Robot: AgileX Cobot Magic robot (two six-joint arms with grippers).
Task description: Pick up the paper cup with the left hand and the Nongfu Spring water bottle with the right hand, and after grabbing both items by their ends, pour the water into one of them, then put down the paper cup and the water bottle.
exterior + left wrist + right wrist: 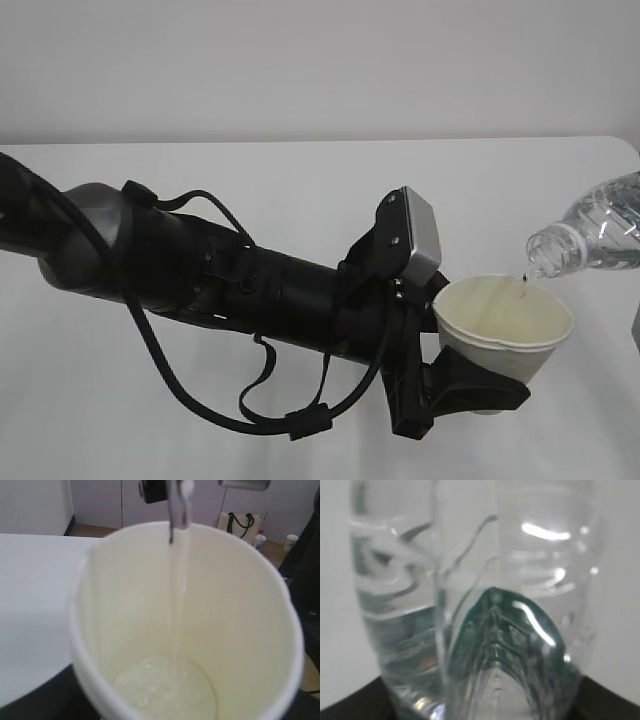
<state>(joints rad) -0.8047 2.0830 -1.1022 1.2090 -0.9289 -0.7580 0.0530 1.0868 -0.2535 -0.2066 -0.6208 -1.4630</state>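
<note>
Exterior view: at lower right of the frame, your left hand (470, 385) clamps the paper cup (503, 330) low on its wall, above the white table (300, 180). The Nongfu Spring water bottle (590, 235) tilts in from the right edge, mouth over the rim. Thin paper buckles easily, so the low hold looks wise.

Left wrist view: the water (176, 615) falls as a thin stream into the cup, centre frame, pooling pale at the bottom. You carry a load that grows heavier.

Right wrist view: the ribbed bottle fills the frame, its base seated between your right hand's dark jaws (350, 700) along the bottom edge. Soft, slick plastic likely; grip the ribs near the base.
</note>
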